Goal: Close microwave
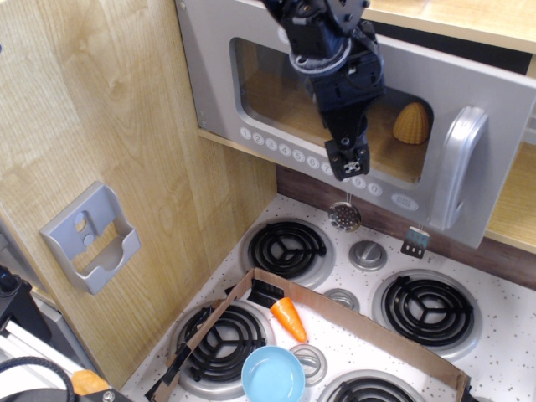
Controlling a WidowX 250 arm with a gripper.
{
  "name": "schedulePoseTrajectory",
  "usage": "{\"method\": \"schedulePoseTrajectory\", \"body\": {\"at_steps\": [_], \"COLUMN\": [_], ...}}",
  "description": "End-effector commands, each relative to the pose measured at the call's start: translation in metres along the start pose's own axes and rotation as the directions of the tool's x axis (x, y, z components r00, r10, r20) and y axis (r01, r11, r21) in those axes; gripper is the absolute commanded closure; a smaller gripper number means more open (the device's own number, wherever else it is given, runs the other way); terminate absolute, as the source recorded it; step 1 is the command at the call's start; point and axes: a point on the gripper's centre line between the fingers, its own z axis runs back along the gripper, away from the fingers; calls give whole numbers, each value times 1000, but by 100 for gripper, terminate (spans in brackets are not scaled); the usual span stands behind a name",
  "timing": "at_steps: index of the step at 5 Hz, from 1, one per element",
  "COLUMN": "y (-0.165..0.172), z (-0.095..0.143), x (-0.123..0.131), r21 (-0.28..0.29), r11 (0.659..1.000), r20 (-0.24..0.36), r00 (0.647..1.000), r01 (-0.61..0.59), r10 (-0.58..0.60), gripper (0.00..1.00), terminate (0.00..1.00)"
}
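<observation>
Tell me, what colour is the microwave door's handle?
Silver-grey, like the door itself; the handle shows clearly in the only camera view.
</observation>
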Motion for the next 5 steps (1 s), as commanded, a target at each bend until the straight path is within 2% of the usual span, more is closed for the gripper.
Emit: {"method": "schedulePoseTrajectory", "body": {"at_steps": [1,4,5], "y": [13,9,9], "z": [9,10,10], "x": [29,28,28], "r21": [31,37,37], "r11": [998,998,998], "r20": [27,11,11], "r00": [998,999,999], "r01": [57,48,48], "r10": [-58,-49,-49], "gripper": [0,0,0], "terminate": [0,0,100]}}
